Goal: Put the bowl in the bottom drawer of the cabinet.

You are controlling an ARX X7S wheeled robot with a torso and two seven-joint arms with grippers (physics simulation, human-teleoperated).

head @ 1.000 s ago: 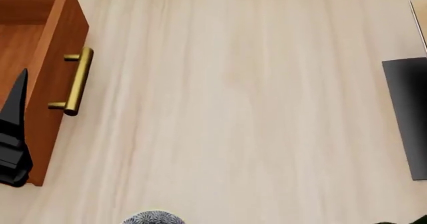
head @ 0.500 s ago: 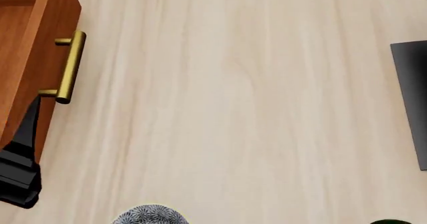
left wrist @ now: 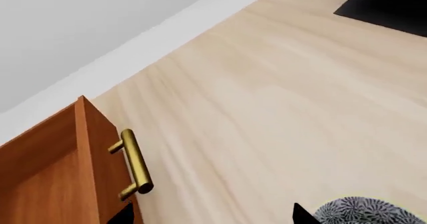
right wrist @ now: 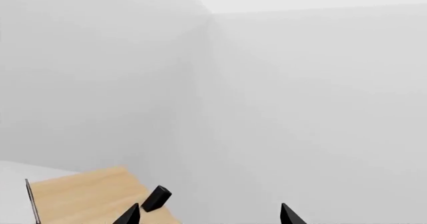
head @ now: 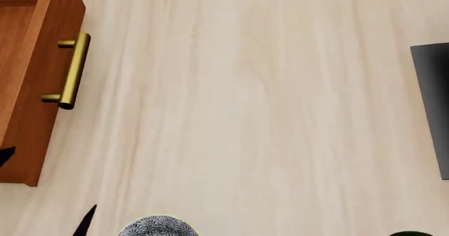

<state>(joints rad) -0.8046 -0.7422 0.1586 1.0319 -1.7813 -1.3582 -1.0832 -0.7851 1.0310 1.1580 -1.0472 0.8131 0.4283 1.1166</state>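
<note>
The bowl [head: 157, 227], blue-and-white patterned, shows only its rim at the near edge of the head view, on the pale wood floor. The bottom drawer [head: 28, 89] stands pulled out at the left, its brass bar handle [head: 67, 70] facing the open floor. The rest of the cabinet is out of view. My left gripper [head: 46, 188] is open, one fingertip by the drawer's front corner and the other just left of the bowl. In the left wrist view the gripper [left wrist: 212, 219] has the bowl [left wrist: 363, 213] beside one fingertip and the drawer [left wrist: 60, 179] by the other. My right gripper [right wrist: 209, 218] is open and empty, facing white wall.
A black flat base [head: 431, 115] lies at the right edge of the head view, also seen far off as the base [left wrist: 390, 4]. A sliver of green bottle [head: 410, 234] shows at the near right. White skirting wall [left wrist: 133, 49] runs behind the drawer.
My left gripper has drawn back from the drawer front toward the bowl; only its two spread fingertips show now. The head view shifted slightly a second ago, then held still.
</note>
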